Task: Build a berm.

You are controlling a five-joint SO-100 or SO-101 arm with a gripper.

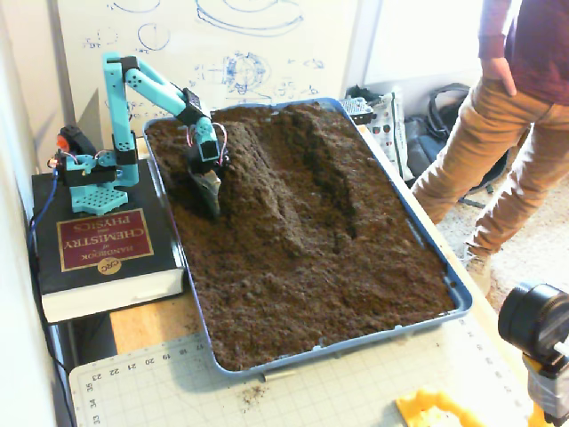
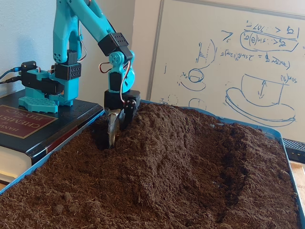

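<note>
Overhead, a blue tray (image 1: 458,302) full of dark brown soil sits on a table. 1 teal robot arm (image 1: 147,80) stands on a thick book (image 1: 98,245) at the tray's left side. Its gripper (image 1: 211,197) points straight down, tips sunk in the soil beside the berm (image 1: 267,173), a long raised ridge running from the far end toward the near end, left of a sunken groove (image 1: 333,187). From the low side camera, the gripper (image 2: 112,136) looks pinched nearly together; I cannot tell for sure. A whiteboard (image 2: 228,62) stands behind.
</note>
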